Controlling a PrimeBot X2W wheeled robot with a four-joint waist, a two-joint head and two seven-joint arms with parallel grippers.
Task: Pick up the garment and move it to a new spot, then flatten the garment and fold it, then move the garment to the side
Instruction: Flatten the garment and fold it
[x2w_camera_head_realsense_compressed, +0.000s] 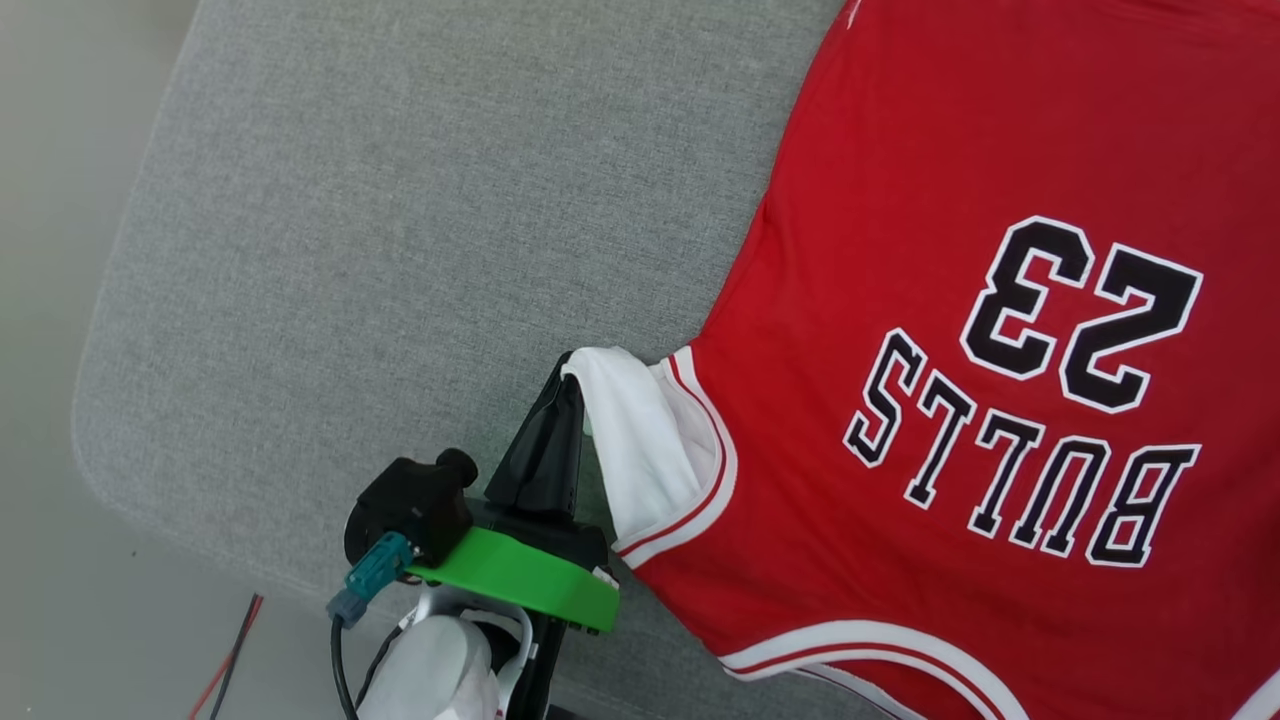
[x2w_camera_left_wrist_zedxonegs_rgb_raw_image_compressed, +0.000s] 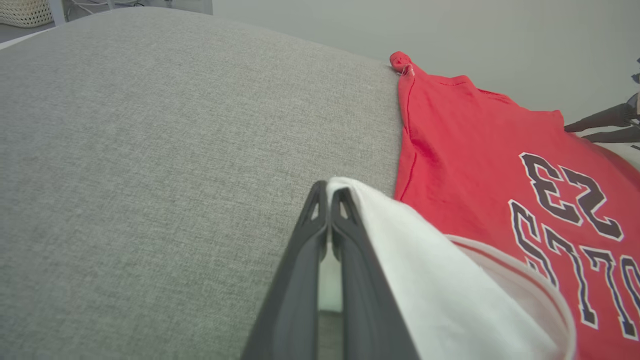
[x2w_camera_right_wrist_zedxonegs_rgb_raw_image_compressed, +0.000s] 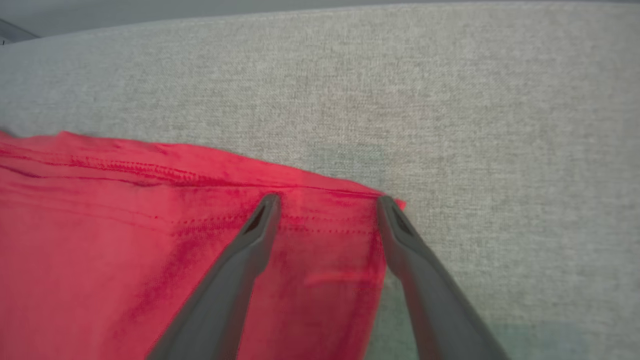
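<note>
Closest to me, my left gripper (x2w_camera_head_realsense_compressed: 572, 365) is pinching the white sleeve of the garment (x2w_camera_head_realsense_compressed: 950, 150). Its two dark fingers are pressed together, with white cloth caught between them and draping over one finger, raised a little off the grey cushion (x2w_camera_head_realsense_compressed: 400, 250). A green mount (x2w_camera_head_realsense_compressed: 520, 580) is sitting on that wrist. Beyond it, the red jersey is lying spread on the cushion, with the black lettering and numerals facing up and reading upside down to me. At the far hem corner, my right gripper (x2w_camera_right_wrist_zedxonegs_rgb_raw_image_compressed: 327, 200) is standing wide open and holding nothing. Its fingertips are sitting over the stitched edge, one on red cloth, the other right at the corner. I cannot tell whether they are touching the fabric.
</note>
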